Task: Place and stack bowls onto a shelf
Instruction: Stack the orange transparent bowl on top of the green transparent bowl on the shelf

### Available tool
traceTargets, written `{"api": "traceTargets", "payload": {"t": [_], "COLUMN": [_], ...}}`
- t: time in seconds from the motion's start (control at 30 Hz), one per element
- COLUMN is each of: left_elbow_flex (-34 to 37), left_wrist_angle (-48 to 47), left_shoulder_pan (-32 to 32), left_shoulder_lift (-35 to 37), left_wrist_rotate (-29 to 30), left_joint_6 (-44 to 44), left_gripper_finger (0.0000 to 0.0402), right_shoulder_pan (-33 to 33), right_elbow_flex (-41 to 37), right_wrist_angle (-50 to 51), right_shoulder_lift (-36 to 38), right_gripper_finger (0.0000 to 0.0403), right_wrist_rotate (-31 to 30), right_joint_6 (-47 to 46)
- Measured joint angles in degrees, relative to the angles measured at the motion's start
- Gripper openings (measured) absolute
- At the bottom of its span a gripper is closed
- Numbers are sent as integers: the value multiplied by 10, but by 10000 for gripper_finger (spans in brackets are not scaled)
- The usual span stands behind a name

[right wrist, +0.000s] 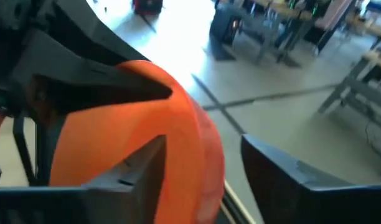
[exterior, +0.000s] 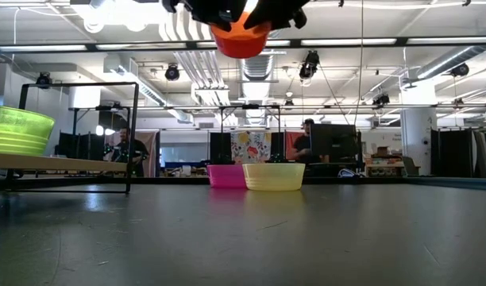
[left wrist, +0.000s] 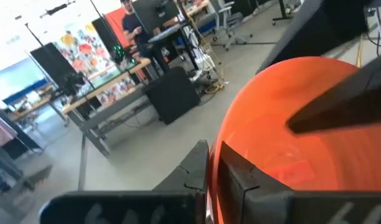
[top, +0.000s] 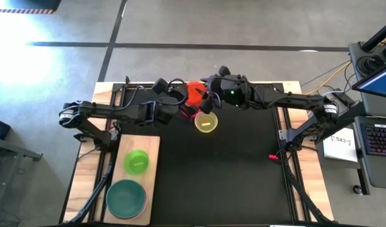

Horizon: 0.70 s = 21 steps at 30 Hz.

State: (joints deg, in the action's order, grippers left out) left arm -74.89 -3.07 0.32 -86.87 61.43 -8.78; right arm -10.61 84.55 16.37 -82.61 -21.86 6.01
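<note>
Handing over red bowl [top: 194,93] mid-air above mat's far edge; left gripper [top: 180,104] was clamped on rim; right gripper [top: 209,99] stood partly parted, one finger [right wrist: 134,171] inside bowl; best: right clears fully before left carries to wooden shelf [top: 154,144].

Red bowl [exterior: 241,41] held aloft; magenta bowl [exterior: 226,175], yellow bowl [exterior: 274,176] touching on mat [exterior: 243,238]
</note>
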Motion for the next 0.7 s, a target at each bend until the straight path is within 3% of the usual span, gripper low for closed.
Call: {"api": "traceTargets", "payload": {"t": [0.23,0.47,0.57,0.7], "left_elbow_flex": [0,0,0,0], "left_wrist_angle": [-64,-128,-169,-214], "left_shoulder_pan": [8,39,53,47], "left_shoulder_lift": [-1,-1,-1,-1], "left_wrist_rotate": [-47,-134,-227,-413], "left_joint_6": [94,180,233,278], "left_gripper_finger": [1,1,1,1], "right_shoulder_pan": [-2,-1,-1,-1], "right_elbow_flex": [81,163,190,202], "right_wrist_angle": [194,353,417,496], "right_shoulder_lift": [0,0,0,0], "right_gripper_finger": [285,312,308,298], "right_wrist_rotate": [-3,4,25,26], "right_joint_6": [-40,-90,-111,-127]}}
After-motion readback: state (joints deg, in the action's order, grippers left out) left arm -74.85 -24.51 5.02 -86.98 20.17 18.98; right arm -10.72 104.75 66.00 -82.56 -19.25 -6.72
